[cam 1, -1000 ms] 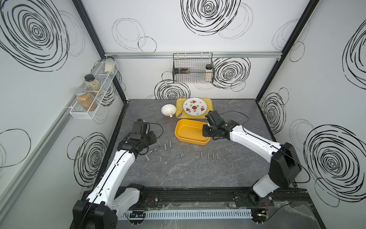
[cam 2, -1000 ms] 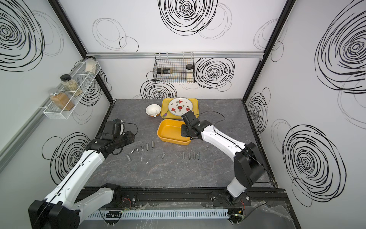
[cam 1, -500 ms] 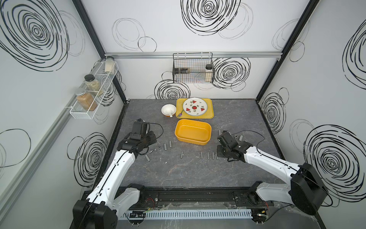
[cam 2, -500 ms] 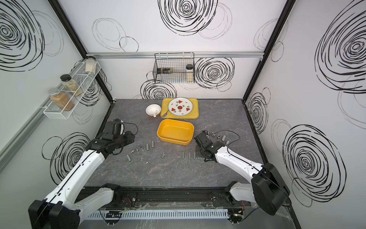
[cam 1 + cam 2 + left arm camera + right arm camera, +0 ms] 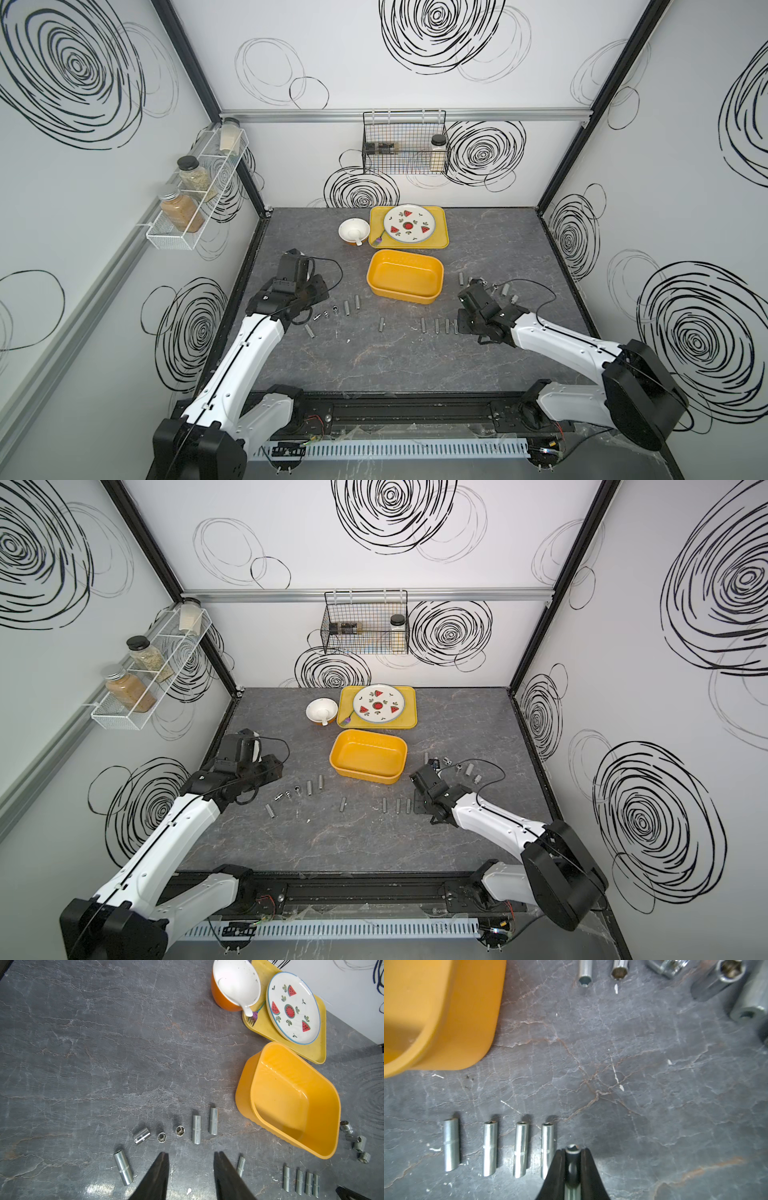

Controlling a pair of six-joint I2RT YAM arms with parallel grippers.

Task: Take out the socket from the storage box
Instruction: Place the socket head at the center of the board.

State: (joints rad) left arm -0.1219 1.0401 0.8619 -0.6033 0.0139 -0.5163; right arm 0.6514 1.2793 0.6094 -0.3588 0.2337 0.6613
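The storage box (image 5: 405,276) (image 5: 368,756), a deep yellow-orange tub, stands mid-table and shows nothing inside (image 5: 291,1101). My right gripper (image 5: 572,1150) (image 5: 464,328) is shut on a slim steel socket (image 5: 572,1148), held low over the table to the front right of the box. The held socket lies parallel to a row of sockets (image 5: 521,1149) (image 5: 437,326), right beside the last one. My left gripper (image 5: 191,1154) (image 5: 319,296) hangs open and empty on the left, above more loose sockets (image 5: 196,1129).
A flat yellow tray (image 5: 440,239) with a watermelon plate (image 5: 409,223) and a white-and-orange bowl (image 5: 354,230) sit behind the box. Further sockets (image 5: 505,289) lie right of the box, near my right wrist. A black wire basket (image 5: 403,143) hangs on the back wall.
My right arm swung from the box's right rim to the front right and came down beside the socket row, staying shut. The left arm has not moved.
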